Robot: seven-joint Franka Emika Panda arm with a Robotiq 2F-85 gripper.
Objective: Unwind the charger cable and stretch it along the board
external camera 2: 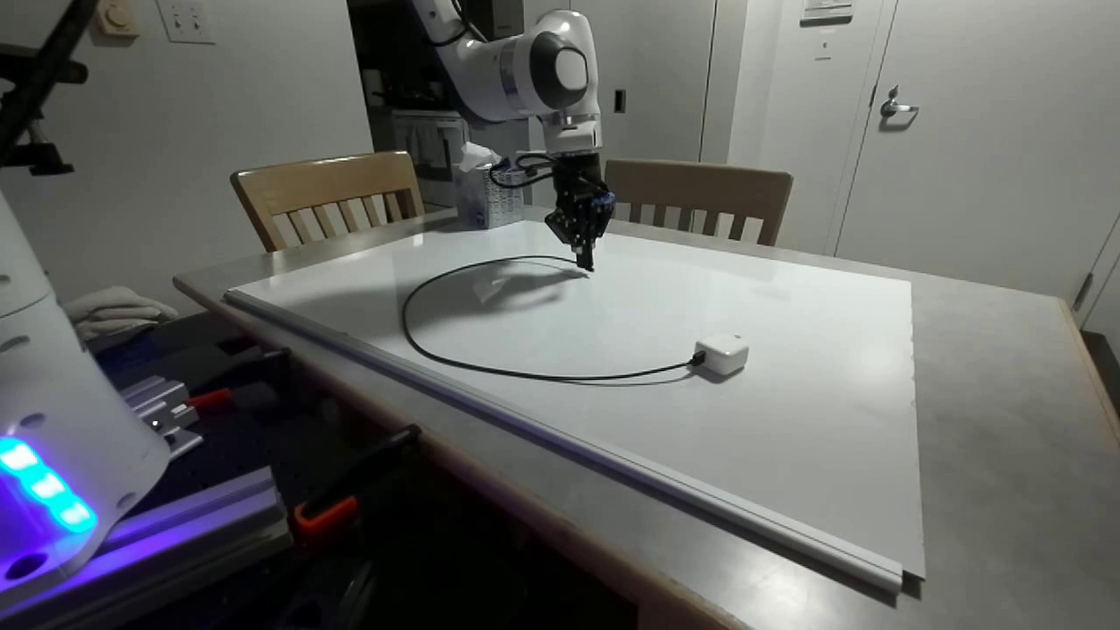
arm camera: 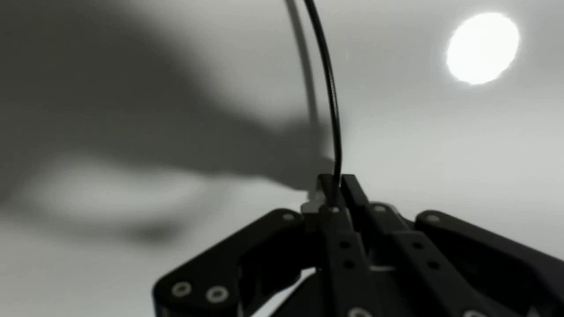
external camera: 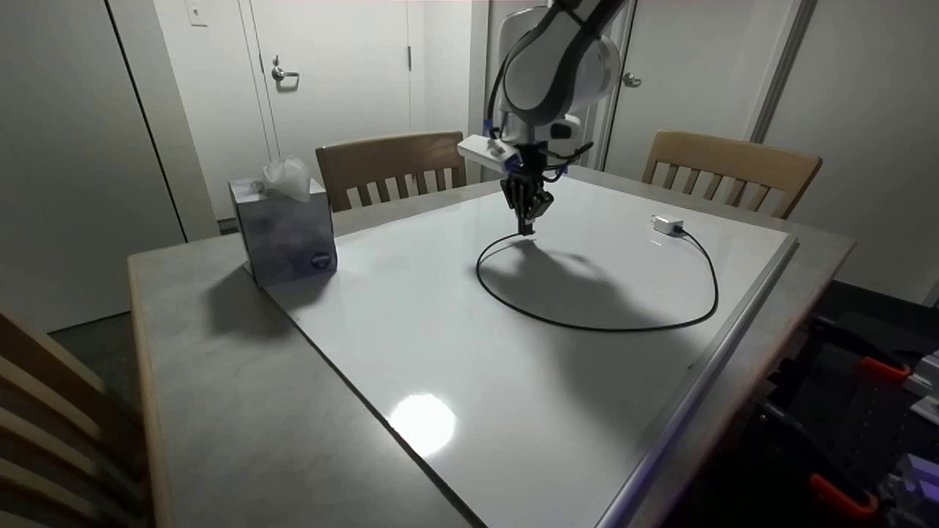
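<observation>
The charger cable [external camera: 623, 330] is a thin black cord lying in one wide open curve on the white board [external camera: 411, 315]. It also shows in an exterior view [external camera 2: 560, 378]. Its whitish plug block [external camera: 667, 224] rests on the board and shows again in an exterior view [external camera 2: 723, 354]. My gripper [external camera: 526, 229] is shut on the cable away from the plug, a little above the board [external camera 2: 787, 420]. In the wrist view the cable [arm camera: 332, 88] runs into the nearly closed fingertips [arm camera: 338, 182], and its shadow lies apart from it. The part inside the jaws is hidden.
A tissue box [external camera: 290, 231] stands at a board corner, also seen in an exterior view [external camera 2: 490, 199]. A raised metal rail [external camera 2: 569, 437] runs along one long board edge, beside the robot base [external camera 2: 70, 394]. Wooden chairs [external camera: 396, 161] stand round the grey table [external camera: 220, 411].
</observation>
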